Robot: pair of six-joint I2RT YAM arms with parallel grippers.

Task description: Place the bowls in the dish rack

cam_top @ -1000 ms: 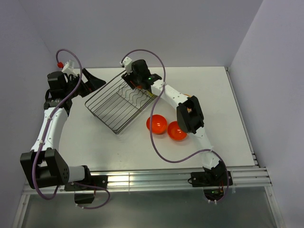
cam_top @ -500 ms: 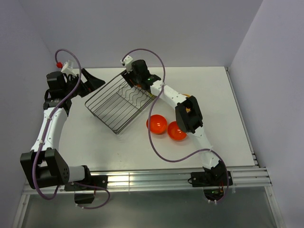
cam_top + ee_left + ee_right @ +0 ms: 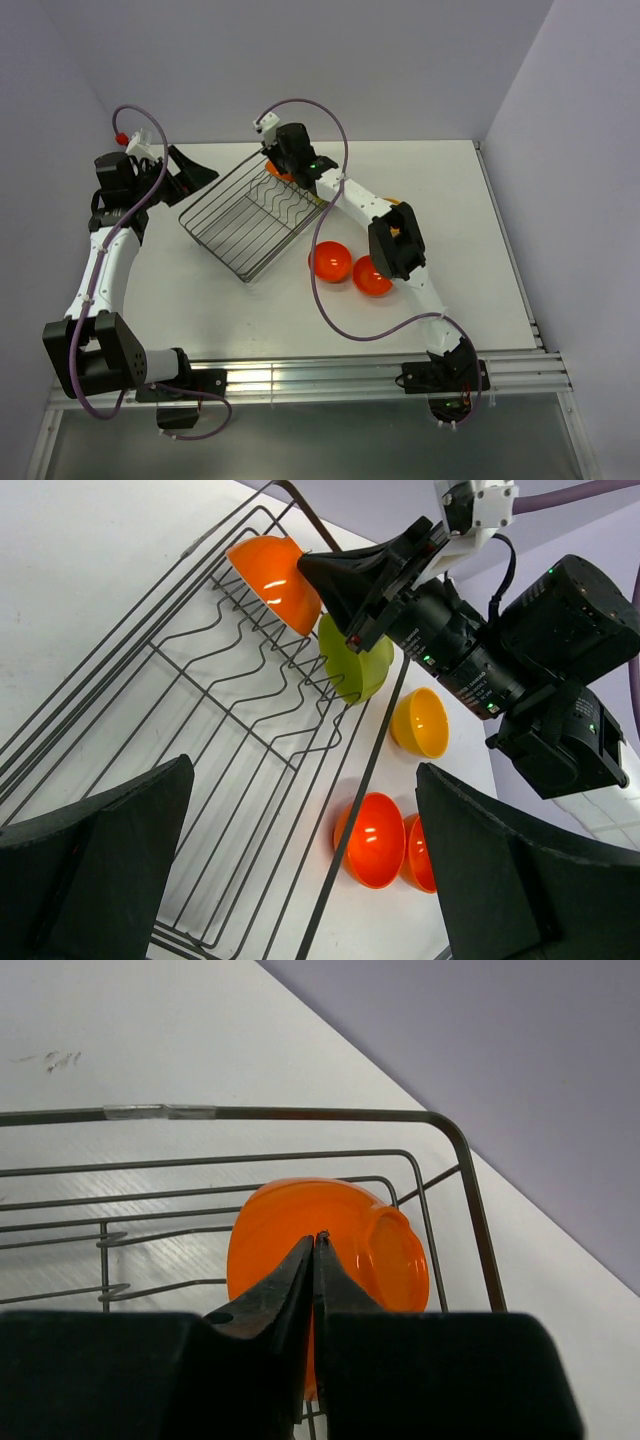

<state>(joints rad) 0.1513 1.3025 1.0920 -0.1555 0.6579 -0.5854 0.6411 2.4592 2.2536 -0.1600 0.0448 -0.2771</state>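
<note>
The dish rack point(image 3: 240, 215) lies slantwise at the back of the table. An orange bowl point(image 3: 275, 575) and a lime green bowl point(image 3: 355, 665) stand on edge at its far end. My right gripper point(image 3: 335, 595) hovers just above these two, shut, with nothing between its fingers. In the right wrist view the orange bowl point(image 3: 350, 1245) shows behind the gripper's point(image 3: 318, 1240) closed tips. A yellow bowl point(image 3: 420, 723) and two red-orange bowls point(image 3: 331, 260) point(image 3: 372, 277) sit on the table right of the rack. My left gripper point(image 3: 203, 170) is open at the rack's left corner, holding nothing.
The right arm's forearm point(image 3: 398, 240) stretches over the table above the yellow bowl and beside the red-orange bowls. Walls close the table at the back and on both sides. The rack's near half point(image 3: 130, 740) holds no bowls.
The right gripper's jaws have gone from open to shut, and it has drawn back slightly toward the rack's far end. The left arm has barely moved.
</note>
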